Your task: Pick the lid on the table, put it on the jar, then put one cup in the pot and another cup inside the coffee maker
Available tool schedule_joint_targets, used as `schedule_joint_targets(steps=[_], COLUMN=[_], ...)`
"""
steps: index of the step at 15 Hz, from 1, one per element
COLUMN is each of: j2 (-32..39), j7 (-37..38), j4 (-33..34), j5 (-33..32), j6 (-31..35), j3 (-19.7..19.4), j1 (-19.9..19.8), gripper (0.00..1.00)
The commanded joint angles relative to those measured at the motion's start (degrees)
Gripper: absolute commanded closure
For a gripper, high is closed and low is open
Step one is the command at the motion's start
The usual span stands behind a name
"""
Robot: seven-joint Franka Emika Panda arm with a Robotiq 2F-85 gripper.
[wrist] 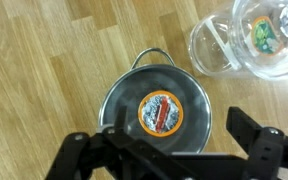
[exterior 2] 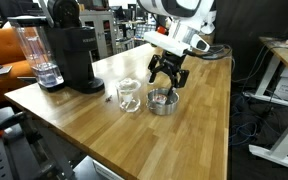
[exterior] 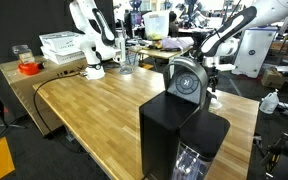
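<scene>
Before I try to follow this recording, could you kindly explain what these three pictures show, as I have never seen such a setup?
It is one robot arm working over a wooden table. Two pictures come from cameras standing in the room; the third comes from a camera on the arm's wrist, looking straight down.

In an exterior view the gripper, the arm's two-fingered hand, hangs just above a small metal pot. The wrist view shows a cup with an orange foil top lying inside that pot. The fingers stand apart and hold nothing.

Beside the pot is a clear glass jar with its lid on. The tall black machine is the coffee maker.
</scene>
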Motion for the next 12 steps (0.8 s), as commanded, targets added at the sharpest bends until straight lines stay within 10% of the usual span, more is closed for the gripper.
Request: schedule_joint_targets(steps=[1,12], j2=[0.16,-0.32], j7=[-0.7,0.16], j4=[1.41,0.81], j5=[1.09,-0.15], j6=[-2.18,-0.6], j3=[0.78,0.4], j1=[-1.05,0.36], gripper=[0.0,0.0])
